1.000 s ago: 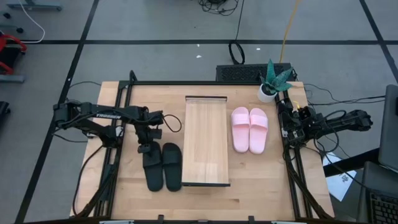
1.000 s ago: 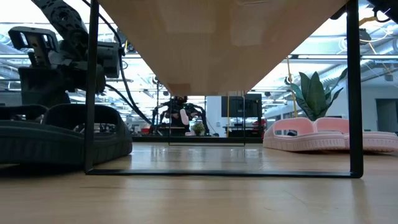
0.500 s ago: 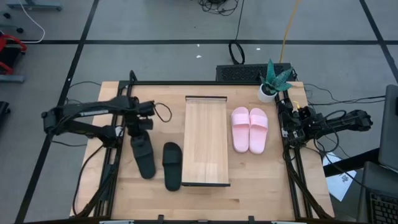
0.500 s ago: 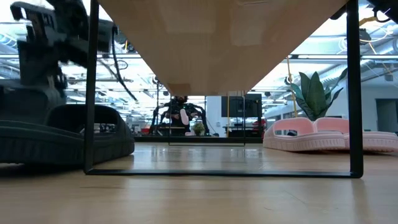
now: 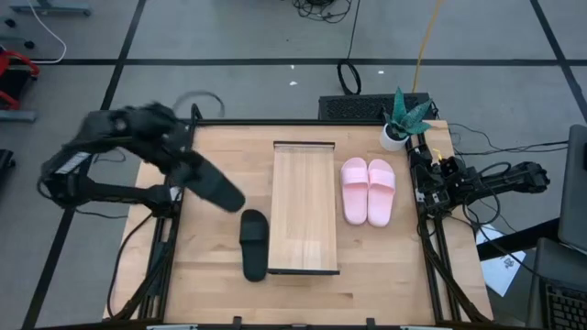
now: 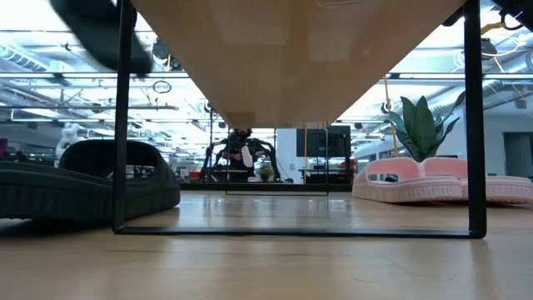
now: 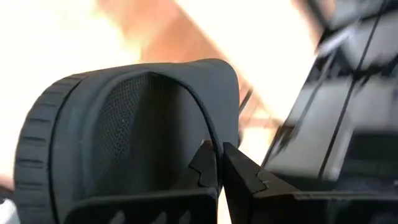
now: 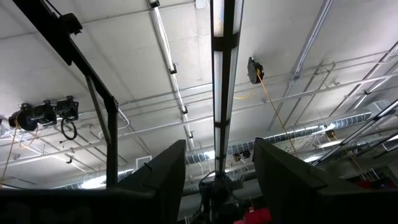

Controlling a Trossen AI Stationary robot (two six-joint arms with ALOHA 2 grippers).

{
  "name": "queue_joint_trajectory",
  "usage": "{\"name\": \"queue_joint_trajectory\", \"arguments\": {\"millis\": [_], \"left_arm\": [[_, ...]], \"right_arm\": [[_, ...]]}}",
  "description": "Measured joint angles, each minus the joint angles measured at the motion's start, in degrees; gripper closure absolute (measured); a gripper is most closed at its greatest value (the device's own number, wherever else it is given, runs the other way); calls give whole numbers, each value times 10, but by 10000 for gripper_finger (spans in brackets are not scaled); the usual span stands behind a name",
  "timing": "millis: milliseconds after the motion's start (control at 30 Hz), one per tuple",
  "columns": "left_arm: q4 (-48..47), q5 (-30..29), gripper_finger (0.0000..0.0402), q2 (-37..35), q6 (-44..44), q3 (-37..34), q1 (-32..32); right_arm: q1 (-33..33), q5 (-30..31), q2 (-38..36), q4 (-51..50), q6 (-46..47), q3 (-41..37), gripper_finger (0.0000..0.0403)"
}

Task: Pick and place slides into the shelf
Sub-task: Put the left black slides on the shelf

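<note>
Matte black rubber hangs in the air from my left gripper (image 5: 188, 165): in the high view I hold one black slide (image 5: 216, 188) clear of the table (image 5: 385, 266), tilted, its far end pointing toward five o'clock. A second ago that slide lay flat on the wood just left of its mate; now it is lifted and swung toward the table's upper left, and my arm has folded back with it. The other black slide (image 5: 253, 244) lies where it was, just left of the shelf (image 5: 304, 206), toward the shelf's six o'clock end. The shelf is bare. The pink pair (image 5: 368, 190) sits side by side at the shelf's three o'clock, unmoved. My right arm waits folded at the table's right edge, below the potted plant (image 5: 401, 119).

In the low view the remaining black slide (image 6: 83, 183) rests at nine o'clock, and the dark blur of my load shows at eleven o'clock, higher than before. The pink pair (image 6: 441, 187) sits at three o'clock.

In the left wrist view my fingers (image 7: 245, 174) are clamped on the strap edge of the lifted slide (image 7: 124, 130).

In the right wrist view my right gripper (image 8: 214, 171) points at the ceiling, fingers spread apart, empty.
</note>
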Motion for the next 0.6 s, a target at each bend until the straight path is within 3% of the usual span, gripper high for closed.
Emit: {"name": "queue_joint_trajectory", "arguments": {"millis": [133, 367, 600], "left_arm": [[33, -69, 401, -10, -94, 78, -2], [172, -107, 402, -18, -241, 88, -41], [292, -198, 402, 46, -337, 88, -164]], "right_arm": [[0, 0, 0, 0, 0, 0, 225], [0, 0, 0, 25, 0, 0, 225], [0, 15, -8, 89, -72, 0, 225]]}}
